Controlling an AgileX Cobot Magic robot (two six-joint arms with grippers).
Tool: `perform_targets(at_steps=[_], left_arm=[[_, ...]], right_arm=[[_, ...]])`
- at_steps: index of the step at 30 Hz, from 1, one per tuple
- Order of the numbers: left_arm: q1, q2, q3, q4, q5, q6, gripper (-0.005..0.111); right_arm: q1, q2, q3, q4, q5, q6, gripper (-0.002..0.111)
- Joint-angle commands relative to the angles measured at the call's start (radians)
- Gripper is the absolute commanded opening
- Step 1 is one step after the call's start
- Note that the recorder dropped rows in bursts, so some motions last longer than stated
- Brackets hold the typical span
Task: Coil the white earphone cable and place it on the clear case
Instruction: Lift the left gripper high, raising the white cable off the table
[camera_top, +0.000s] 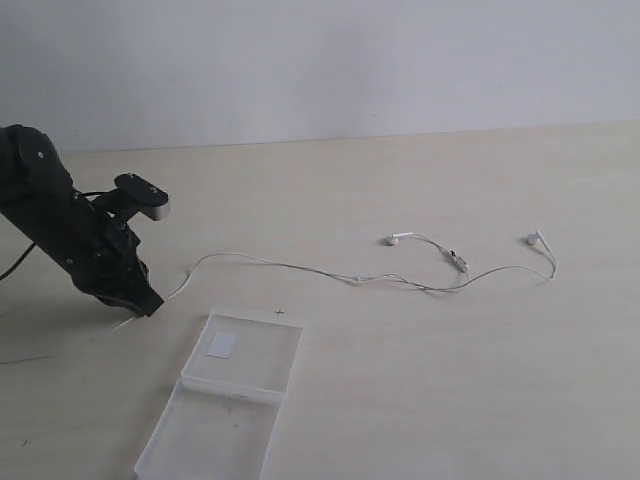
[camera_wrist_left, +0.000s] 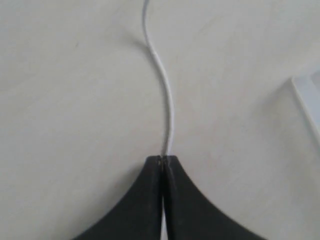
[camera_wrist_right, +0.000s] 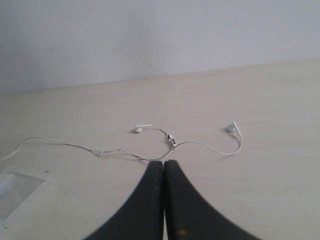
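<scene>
The pale table (camera_top: 420, 380) carries everything. The left gripper (camera_top: 150, 305) is low at the table surface, with its jaws pressed together on the white earphone cable (camera_top: 300, 268). In the left wrist view the cable comes out directly from between the fingertips. The right gripper (camera_wrist_right: 163, 163) is held above the table with its jaws closed and nothing between them; the cable lies in front of it, apart.

The clear case (camera_top: 262, 368) lies opened flat just beside the left gripper, without touching it. From this gripper the cable runs away in a loose, stretched line to the inline remote (camera_top: 462, 265) and the two earbuds (camera_top: 393, 240), which are well apart from it.

I judge the task to be at its beginning: the cable is caught, but no loop is made and nothing lies on the case. Both the coiling and the placing are left to do.
</scene>
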Motion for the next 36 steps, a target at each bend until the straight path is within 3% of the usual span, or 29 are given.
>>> perform_targets(at_steps=[1,16,36], left_arm=[[-0.006,-0.066,0.018,-0.044,0.057,-0.006,0.0],[-0.006,-0.43,0.005,-0.181,0.055,-0.002,0.0],[-0.006,-0.637,-0.263,-0.279,0.216,-0.019,0.0]], right_arm=[[-0.006,-0.006,0.002,-0.002,-0.007,-0.003,0.0],[-0.006,-0.006,0.002,-0.004,-0.007,-0.003,0.0],[-0.006,-0.006,0.002,-0.002,-0.007,-0.003,0.0]])
